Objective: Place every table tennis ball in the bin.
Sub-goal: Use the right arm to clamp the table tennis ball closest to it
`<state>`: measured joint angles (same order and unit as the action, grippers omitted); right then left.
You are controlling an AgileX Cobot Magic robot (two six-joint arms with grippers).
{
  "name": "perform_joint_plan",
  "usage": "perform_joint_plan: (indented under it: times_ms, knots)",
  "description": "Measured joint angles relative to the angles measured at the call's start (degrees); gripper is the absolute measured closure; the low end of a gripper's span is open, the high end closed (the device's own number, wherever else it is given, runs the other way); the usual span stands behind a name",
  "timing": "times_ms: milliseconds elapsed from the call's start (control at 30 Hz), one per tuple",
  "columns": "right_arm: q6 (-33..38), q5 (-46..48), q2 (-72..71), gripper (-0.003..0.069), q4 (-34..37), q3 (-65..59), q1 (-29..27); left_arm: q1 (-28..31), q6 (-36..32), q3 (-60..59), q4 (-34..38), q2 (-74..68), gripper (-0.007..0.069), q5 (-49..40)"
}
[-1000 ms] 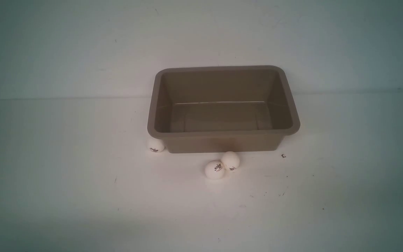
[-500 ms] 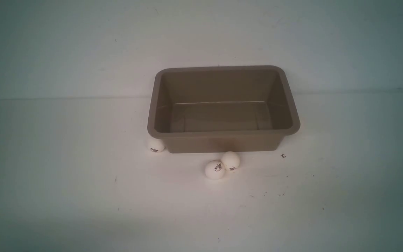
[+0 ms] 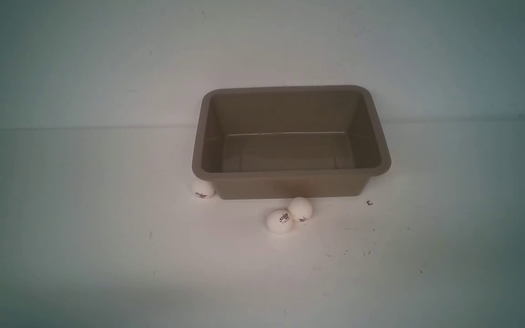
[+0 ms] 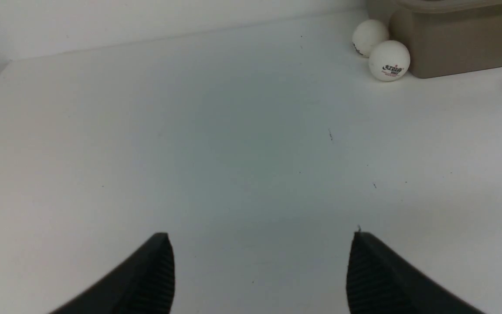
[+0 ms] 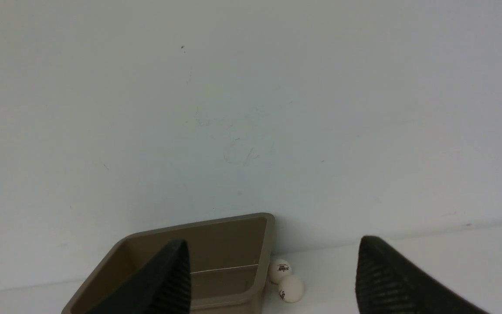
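Jaws of left gripper and right gripper are held wide apart, empty. Beside the bin, table tennis balls are seen.

Legible marking is confined to the table tennis balls.

Front view:
- The corner ball, at the front left corner of the bin, bears a small dark-and-red mark low on its face.
- The nearer pair ball bears the same mark on its upper face.
- The farther pair ball bears it at its lower right.
- No characters resolve in this view.

Left wrist view:
- The closer ball shows a dark logotype above a line of reddish small print. The characters are too small to read with certainty.
- The rear ball shows only a dark fragment at its edge.

Right wrist view:
- The wall-side ball and the outer ball show dark marks, unreadable.
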<state>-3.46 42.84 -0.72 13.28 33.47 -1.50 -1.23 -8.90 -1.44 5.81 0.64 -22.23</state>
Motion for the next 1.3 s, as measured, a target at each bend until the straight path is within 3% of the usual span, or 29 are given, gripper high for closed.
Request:
perform_joint_plan:
  times_ms: [367, 667, 933, 1133, 1300]
  knots:
    - [0.00, 4.24, 0.00, 0.0197, 0.00, 0.00, 0.00, 0.00, -0.42, 0.00, 1.63, 0.00, 0.0146, 0.49]
    - [1.35, 5.79, 0.00, 0.0197, 0.00, 0.00, 0.00, 0.00, 0.61, -0.14, 21.40, 0.00, 0.0146, 7.31]
    - [3.46, 5.99, 0.00, 0.0197, 0.00, 0.00, 0.00, 0.00, -0.66, -0.06, 32.70, 0.00, 0.0146, 13.65]
    - [5.89, 5.12, 0.00, 0.0197, 1.15, 0.00, 0.00, 0.00, -9.64, 9.49, 33.71, -0.53, 0.0146, 7.08]
    - [9.27, 4.94, 0.00, 0.0197, 3.52, 0.00, 0.00, 0.00, -12.72, 17.24, 33.13, -5.43, 0.0146, -1.85]
